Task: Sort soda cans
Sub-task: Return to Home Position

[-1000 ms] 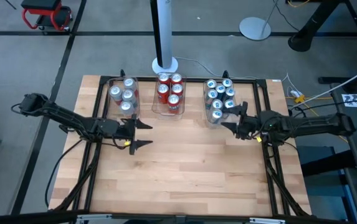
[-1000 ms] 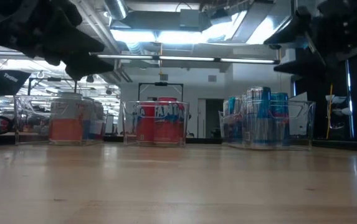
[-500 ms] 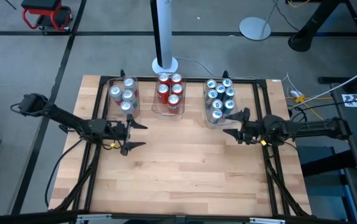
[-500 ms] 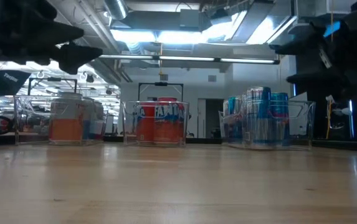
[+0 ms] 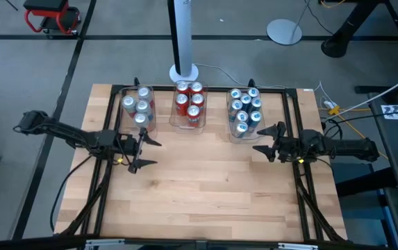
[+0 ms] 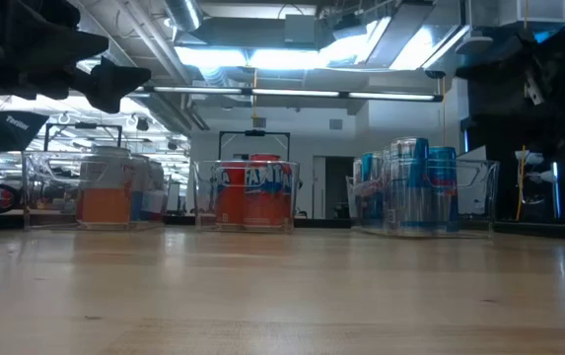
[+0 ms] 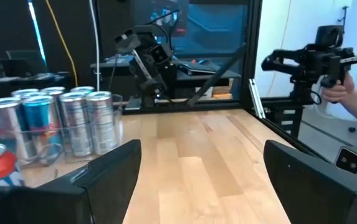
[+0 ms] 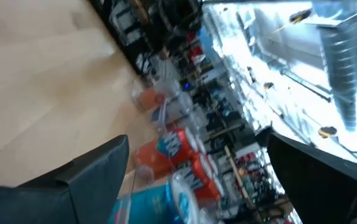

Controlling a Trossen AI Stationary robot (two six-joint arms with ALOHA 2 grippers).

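All soda cans stand upright in three clear trays along the table's far edge. Silver-grey cans (image 5: 136, 106) fill the left tray, red cans (image 5: 188, 103) the middle one, blue cans (image 5: 244, 109) the right one. My left gripper (image 5: 144, 153) is open and empty, hovering in front of the left tray. My right gripper (image 5: 270, 139) is open and empty, hovering just near and right of the blue cans' tray. The low view shows the trays in a row: silver-grey cans (image 6: 109, 189), red cans (image 6: 250, 193), blue cans (image 6: 412, 185).
The bare wooden tabletop (image 5: 205, 187) stretches from the trays to the near edge. A white pole base (image 5: 183, 71) stands beyond the far edge. Black frame rails (image 5: 303, 194) run along both sides. A person holding a device (image 7: 346, 93) shows beyond the table in the left wrist view.
Both arms have drawn back outward: my left gripper moved toward the table's left edge, my right gripper toward the right edge and slightly nearer. Both stayed open and empty. The cans kept still.
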